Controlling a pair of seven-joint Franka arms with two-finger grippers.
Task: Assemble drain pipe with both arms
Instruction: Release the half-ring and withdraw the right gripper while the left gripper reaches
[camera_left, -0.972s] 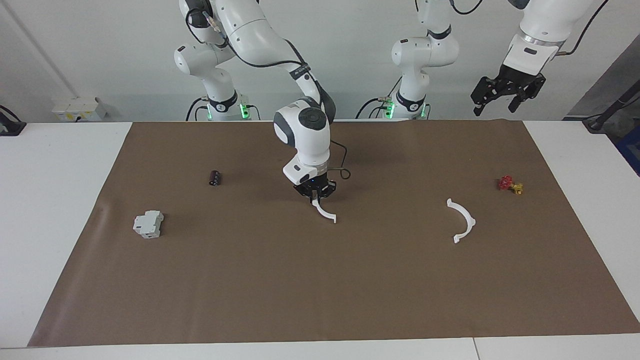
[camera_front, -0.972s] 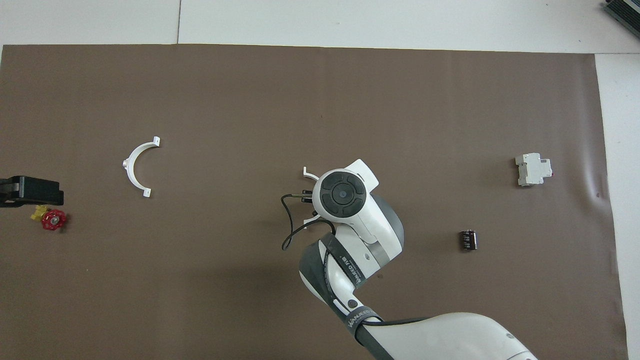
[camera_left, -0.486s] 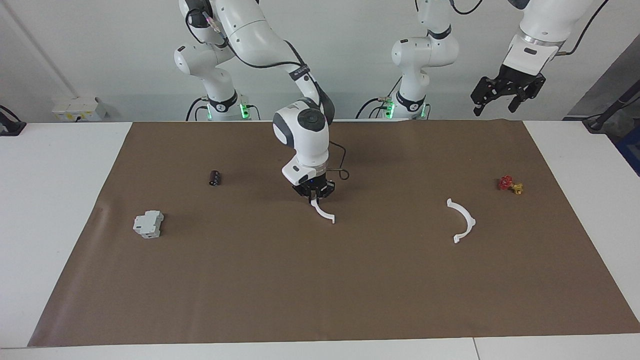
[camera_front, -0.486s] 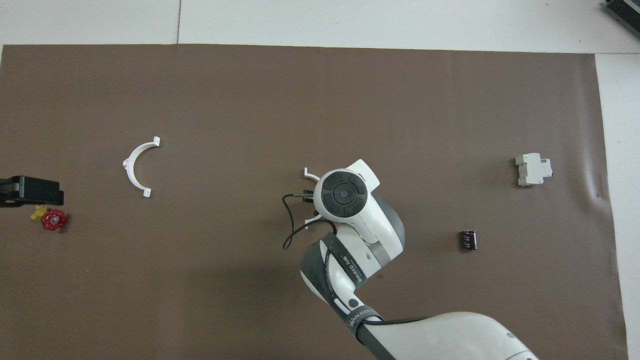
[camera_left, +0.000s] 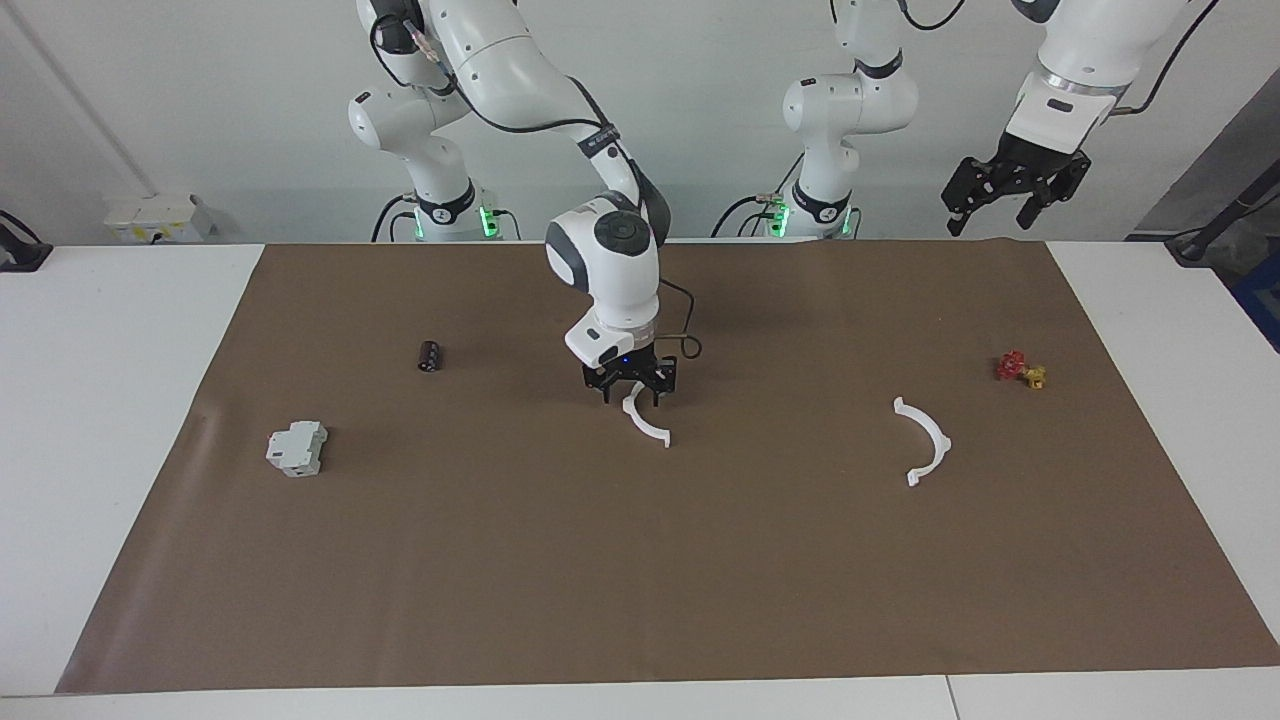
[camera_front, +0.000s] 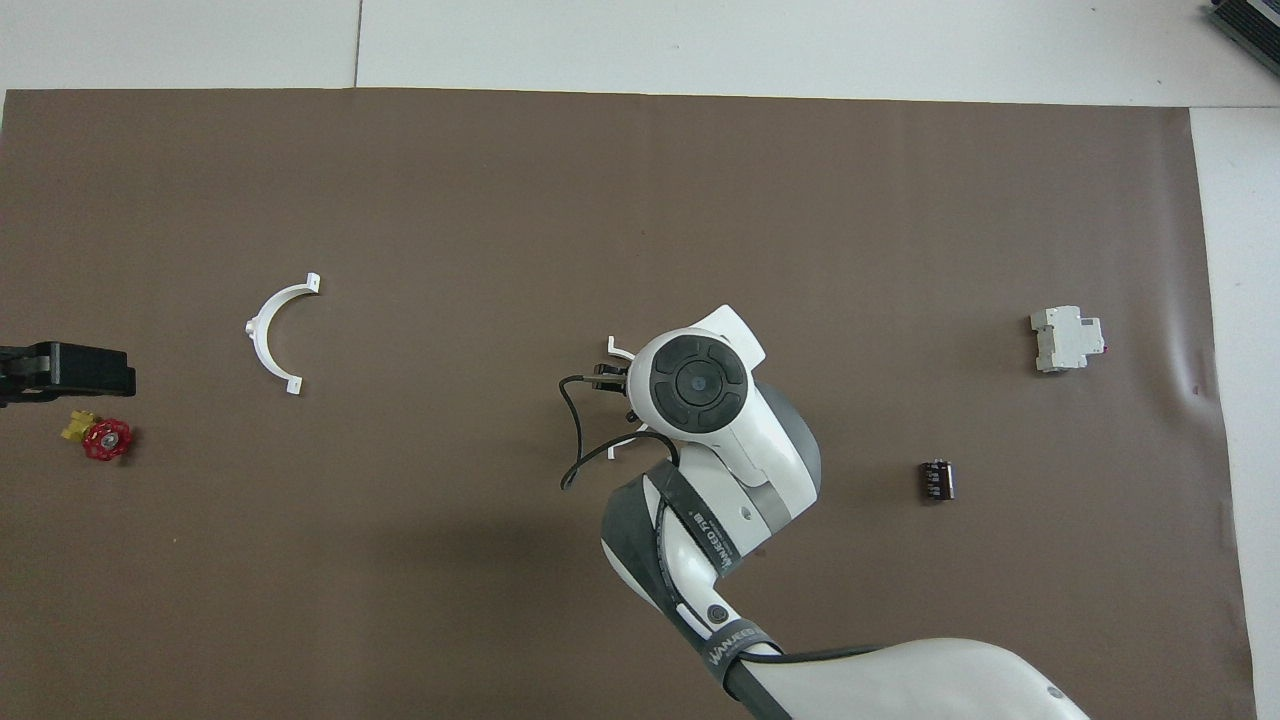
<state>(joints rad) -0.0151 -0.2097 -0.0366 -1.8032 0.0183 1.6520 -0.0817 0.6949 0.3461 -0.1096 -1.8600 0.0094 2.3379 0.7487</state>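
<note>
The drain pipe is in two white half-ring pieces on the brown mat. One half-ring lies at the middle of the mat. In the overhead view the right wrist hides most of it, and only the two end tabs show. My right gripper stands open just above the middle of that piece's curve, with a finger on either side. The other half-ring lies alone toward the left arm's end. My left gripper waits open, high over that end of the mat.
A red-and-yellow valve sits near the mat's edge at the left arm's end. A small black cylinder and a grey-white boxy block lie toward the right arm's end.
My right gripper has opened and let go of the middle half-ring, which now rests on the mat, and it has risen slightly. The left arm has barely moved.
</note>
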